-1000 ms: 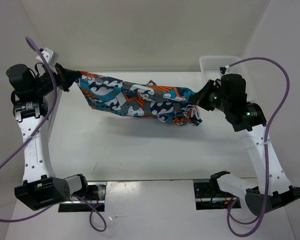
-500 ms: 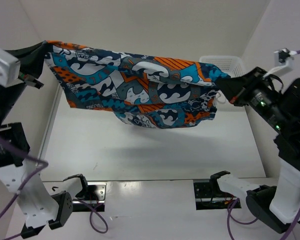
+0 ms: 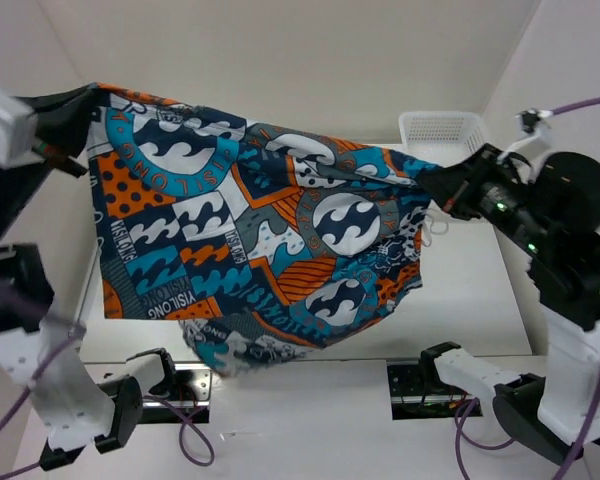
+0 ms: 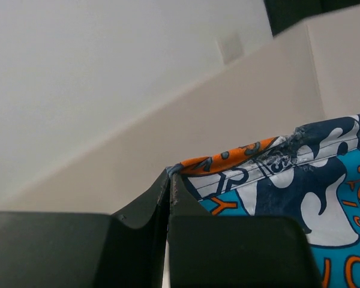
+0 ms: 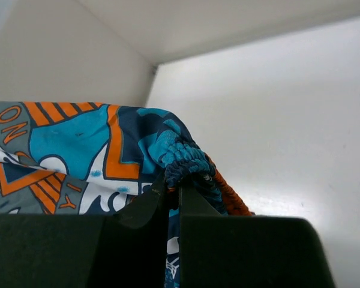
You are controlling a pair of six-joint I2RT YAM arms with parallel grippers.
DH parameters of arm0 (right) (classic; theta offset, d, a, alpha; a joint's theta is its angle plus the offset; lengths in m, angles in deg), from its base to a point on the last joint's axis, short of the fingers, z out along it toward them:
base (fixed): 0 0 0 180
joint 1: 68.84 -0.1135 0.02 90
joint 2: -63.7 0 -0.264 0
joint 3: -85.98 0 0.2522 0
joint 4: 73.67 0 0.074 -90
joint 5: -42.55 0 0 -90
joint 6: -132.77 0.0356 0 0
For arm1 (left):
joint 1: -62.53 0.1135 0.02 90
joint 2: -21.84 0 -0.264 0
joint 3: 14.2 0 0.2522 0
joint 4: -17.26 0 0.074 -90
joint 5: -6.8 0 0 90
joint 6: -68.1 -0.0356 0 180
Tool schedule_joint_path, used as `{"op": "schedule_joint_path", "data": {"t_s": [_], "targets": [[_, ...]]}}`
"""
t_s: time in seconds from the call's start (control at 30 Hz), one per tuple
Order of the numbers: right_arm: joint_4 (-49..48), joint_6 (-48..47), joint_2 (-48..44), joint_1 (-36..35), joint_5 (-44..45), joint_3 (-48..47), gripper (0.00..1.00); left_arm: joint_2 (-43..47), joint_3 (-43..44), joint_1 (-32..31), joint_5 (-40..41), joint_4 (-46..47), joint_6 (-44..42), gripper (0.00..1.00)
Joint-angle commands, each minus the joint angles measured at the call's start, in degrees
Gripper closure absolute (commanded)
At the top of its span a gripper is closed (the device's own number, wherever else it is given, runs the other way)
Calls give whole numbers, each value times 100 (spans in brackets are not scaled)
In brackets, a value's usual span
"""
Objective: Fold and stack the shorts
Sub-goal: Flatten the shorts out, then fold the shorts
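The shorts [image 3: 260, 240], printed in orange, teal, white and black with round badges, hang spread in the air between my two grippers, high above the table. My left gripper [image 3: 88, 100] is shut on their upper left corner, seen in the left wrist view [image 4: 170, 175] with the cloth [image 4: 300, 180] running off to the right. My right gripper [image 3: 430, 180] is shut on the gathered elastic waistband at the right end, seen in the right wrist view [image 5: 175, 183] with the cloth [image 5: 78, 150] hanging to the left. The lower edge of the shorts hangs down near the table's front edge.
A white mesh basket [image 3: 440, 127] stands at the back right of the white table [image 3: 470, 300]. White walls close the left, back and right sides. The arm bases and purple cables [image 3: 190, 440] lie along the near edge.
Both grippers have risen high and spread apart with the shorts. The cloth went from a bunched band to a wide sheet hanging open, its lower edge dropping toward the front of the table.
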Motion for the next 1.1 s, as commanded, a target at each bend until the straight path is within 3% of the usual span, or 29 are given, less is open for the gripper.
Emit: {"op": "schedule_joint_path", "data": {"t_s": [0.0,0.23,0.4,0.6,0.8,0.93,1.07], "targets": [[-401,-78,116,19,566,823,100,-255,-1229,20,436,-35,-163,100],[-1649,-131,1221,19,671,2187,100,-439,-3679,-42,428,878,-163,100],[-2519,-131,2470,19,557,2425,100,-1377,-4193,-42,559,1152,-163,100],[-2731,-254,4594,141,241,1181,100,-2625,-3965,-42,559,1379,-163,100],[-2152,-307,5969,194,-190,-501,100,-3076,-3807,-42,419,1450,-163,100],[-2151,-245,5839,194,-330,-319,100,-2770,-4131,-42,191,1450,-163,100],[-2546,-184,5172,194,-454,917,100,-1736,-5236,-111,111,1888,-163,100]]}}
